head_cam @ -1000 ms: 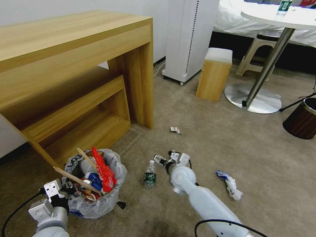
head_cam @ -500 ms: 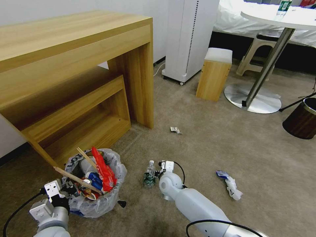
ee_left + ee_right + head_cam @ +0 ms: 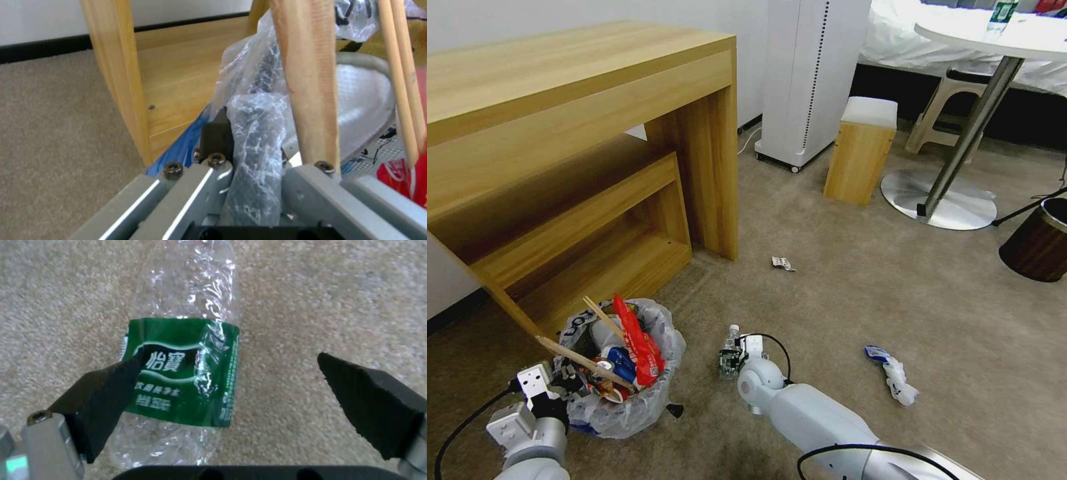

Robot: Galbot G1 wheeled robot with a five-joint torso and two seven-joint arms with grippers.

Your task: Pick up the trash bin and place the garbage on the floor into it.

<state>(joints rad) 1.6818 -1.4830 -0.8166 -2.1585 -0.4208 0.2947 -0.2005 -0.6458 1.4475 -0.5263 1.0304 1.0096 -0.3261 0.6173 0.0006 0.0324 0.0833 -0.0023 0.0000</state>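
The trash bin [image 3: 627, 407], lined with a crinkled plastic bag and full of red wrappers, a can and wooden sticks [image 3: 584, 363], stands on the beige floor [image 3: 840, 300] at the lower left. My left gripper [image 3: 557, 393] is shut on its bagged rim [image 3: 253, 160]. A clear bottle with a green label [image 3: 732, 341] lies on the carpet to the right of the bin. My right gripper [image 3: 732, 360] is down at it and open. In the right wrist view the bottle [image 3: 182, 363] lies between the black fingers [image 3: 106, 396], close against one of them.
More garbage lies on the carpet: a small wrapper [image 3: 783, 263] farther out and a white-blue packet [image 3: 894, 375] to the right. A wooden desk [image 3: 580, 100] stands behind the bin. A white appliance [image 3: 810, 73], a wooden stool [image 3: 860, 150], a table base [image 3: 940, 197] and a dark brown bin [image 3: 1037, 243] stand beyond.
My right arm has swung left and lowered, bringing its gripper from beside the bottle down over it. The bin and left gripper have stayed put.
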